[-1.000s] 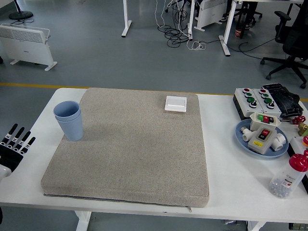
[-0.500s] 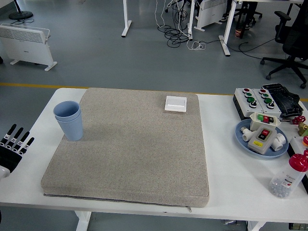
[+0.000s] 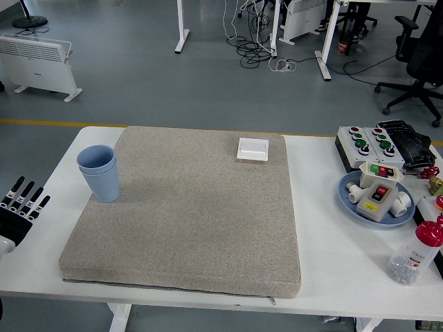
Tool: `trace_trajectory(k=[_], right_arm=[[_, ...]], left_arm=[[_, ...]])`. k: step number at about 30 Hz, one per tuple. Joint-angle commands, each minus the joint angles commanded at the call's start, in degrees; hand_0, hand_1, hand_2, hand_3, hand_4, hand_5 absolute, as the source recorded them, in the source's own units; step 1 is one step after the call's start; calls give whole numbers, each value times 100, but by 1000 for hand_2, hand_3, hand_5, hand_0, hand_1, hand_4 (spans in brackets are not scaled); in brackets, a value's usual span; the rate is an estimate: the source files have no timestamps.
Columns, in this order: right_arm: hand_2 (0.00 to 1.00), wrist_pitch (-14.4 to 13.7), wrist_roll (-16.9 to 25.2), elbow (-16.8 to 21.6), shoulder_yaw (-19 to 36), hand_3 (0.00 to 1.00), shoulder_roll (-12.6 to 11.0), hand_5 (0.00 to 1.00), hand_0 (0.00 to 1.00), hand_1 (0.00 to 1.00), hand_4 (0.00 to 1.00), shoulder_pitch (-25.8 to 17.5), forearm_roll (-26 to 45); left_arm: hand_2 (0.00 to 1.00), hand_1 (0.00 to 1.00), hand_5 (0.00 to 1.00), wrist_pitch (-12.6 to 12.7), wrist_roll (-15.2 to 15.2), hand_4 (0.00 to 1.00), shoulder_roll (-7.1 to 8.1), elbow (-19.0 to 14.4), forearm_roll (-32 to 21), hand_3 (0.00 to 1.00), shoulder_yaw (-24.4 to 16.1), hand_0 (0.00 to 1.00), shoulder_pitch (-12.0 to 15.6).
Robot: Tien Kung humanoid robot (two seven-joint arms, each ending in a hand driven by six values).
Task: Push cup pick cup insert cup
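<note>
Left hand (image 3: 19,207) at the left edge of the frame, low over the worktop (image 3: 325,228), fingers straight and spread, holding nothing. Well apart from the cups. Large white worktop across the lower frame. Big beige mat (image 3: 190,207) lying flat on it, covering the middle. Blue stacked cups (image 3: 99,173) upright at the mat's left edge, upper left part, one inside the other. Blue plate (image 3: 353,204) with switch boxes at right. Grey button box (image 3: 367,142) behind it. Small white square switch (image 3: 252,149) at the mat's top edge. Red-capped bottle (image 3: 415,254) at lower right.
</note>
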Motion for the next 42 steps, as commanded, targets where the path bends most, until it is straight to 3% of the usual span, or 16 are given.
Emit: trace_trajectory(k=[42], right_arm=[[724,1,-13,0,-24,627,-9,566,778,719,299,11,16]], left_arm=[[891,847,998,33,-27,511,-39,50,30,781,-65,853,-7]])
